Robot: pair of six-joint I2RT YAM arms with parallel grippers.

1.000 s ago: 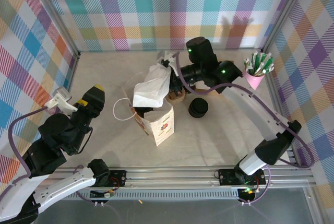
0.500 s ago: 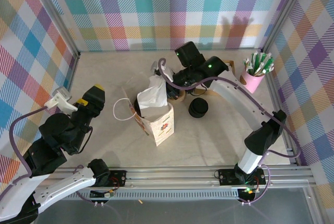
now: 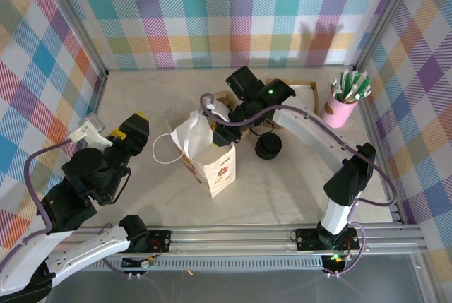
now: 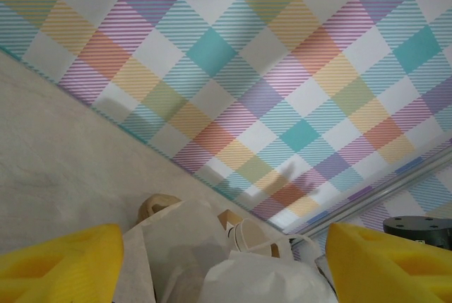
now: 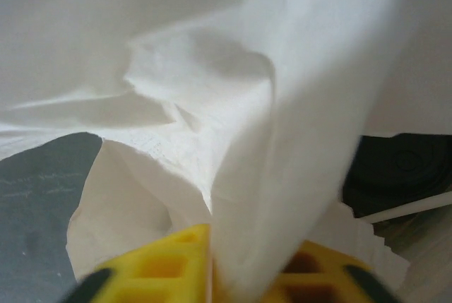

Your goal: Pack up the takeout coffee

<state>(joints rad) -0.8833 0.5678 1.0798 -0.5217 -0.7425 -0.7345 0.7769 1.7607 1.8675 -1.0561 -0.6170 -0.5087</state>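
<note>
Note that the right gripper (image 3: 220, 132) sits at the mouth of the white paper bag (image 3: 219, 169). Its yellow fingers (image 5: 152, 268) are pressed together on a fold of the white napkin (image 3: 192, 130). In the right wrist view the napkin rises from between the fingers and spreads ahead of them. In the top view it drapes over the bag opening, just to the left of this gripper. The bag stands upright directly below and ahead of the fingertips, and its looped handle (image 3: 164, 149) lies on the table on the far side of the bag from the gripper. The left gripper (image 3: 134, 128) hangs well apart from the bag. In the left wrist view its jaws are spread wide with nothing between them, and the bag and napkin appear low ahead of its fingertips. You cannot fix the position of the takeout coffee from these views. Under the napkin, left of the right fingertips, the right wrist view shows a dark grey surface (image 5: 42, 197). To their right it shows a black ridged round shape (image 5: 399, 165) beyond a serrated paper edge (image 5: 357, 229). Whether either one belongs to the cup cannot be determined. A low stack of black lids (image 3: 268, 146) rests on the table near the right gripper, to its right. A pink cup (image 3: 342, 109) holding green-and-white sticks stands much farther to the right, by the wall.
</note>
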